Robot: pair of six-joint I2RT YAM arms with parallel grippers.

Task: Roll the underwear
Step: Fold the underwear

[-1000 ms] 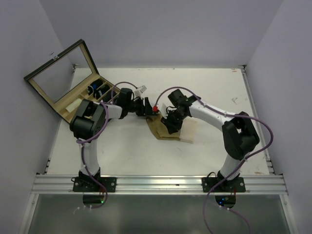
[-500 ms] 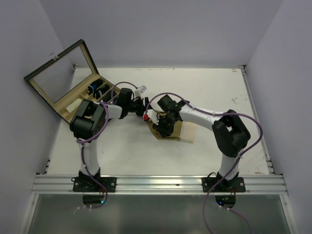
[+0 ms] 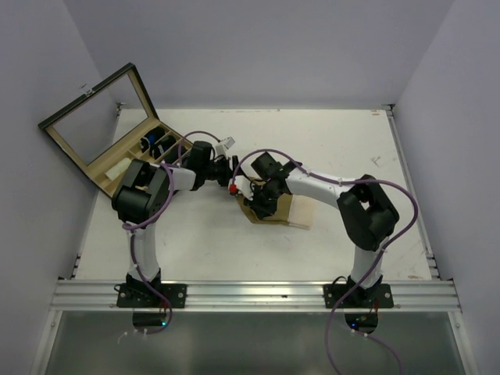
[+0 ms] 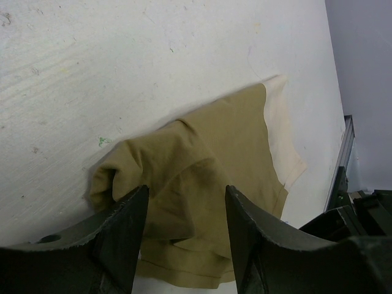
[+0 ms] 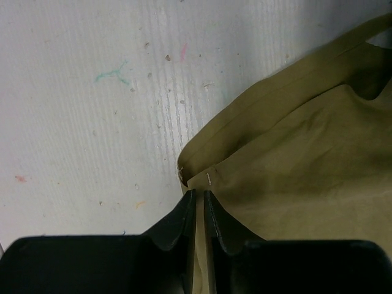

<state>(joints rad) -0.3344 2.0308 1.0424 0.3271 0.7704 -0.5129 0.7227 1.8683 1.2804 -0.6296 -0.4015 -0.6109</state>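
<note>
At the far left stands an open wooden box (image 3: 101,152), well apart. Mid-table, the left gripper (image 4: 184,202) hangs with jaws apart over the bunched end of the underwear (image 4: 226,141). The right gripper (image 5: 197,202) is pinched on its edge. Best to keep that pinch low and turn evenly, since the left gripper crowds the roll's path.

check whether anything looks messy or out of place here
The olive-tan cotton underwear lies crumpled, one end bunched into a loose lump rather than a tidy roll. Faint coloured marks stain the white table.

Left gripper (image 4: 187,197) wide, right gripper (image 5: 199,197) pinched
</note>
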